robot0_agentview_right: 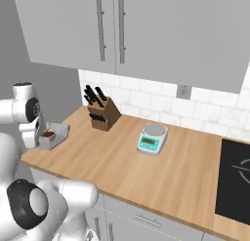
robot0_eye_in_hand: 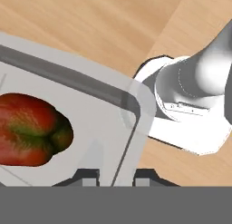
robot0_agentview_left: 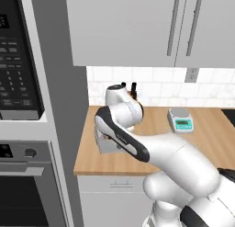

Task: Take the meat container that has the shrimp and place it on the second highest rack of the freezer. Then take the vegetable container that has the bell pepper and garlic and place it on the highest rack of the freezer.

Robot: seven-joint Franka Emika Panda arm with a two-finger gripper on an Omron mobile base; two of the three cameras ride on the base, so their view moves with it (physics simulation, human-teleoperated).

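On the wooden counter point(robot0_agentview_right: 146, 171), near its left end beside the tall oven cabinet, sits the vegetable container point(robot0_agentview_right: 52, 134), and my pincer point(robot0_eye_in_hand: 117, 177) is down at its rim. From the hand view my two tips straddle the container's thin clear wall, one inside and one outside, drawn close about it; I judge them nearly clamped on that wall, though whether they bite firmly I cannot tell.

What worries me is the grip itself: a thin wall caught near a corner gives little purchase, so the container could tilt or slip when I lift, and the bell pepper point(robot0_eye_in_hand: 31, 130) might roll toward the low side. Swinging toward the freezer, I could also clip the cabinet close on my left.

My hand view shows the red-green pepper and the rim between my tips. From the right base view I get the setting instead: the knife block point(robot0_agentview_right: 103, 114) near the container and the kitchen scale point(robot0_agentview_right: 152, 139) farther right.
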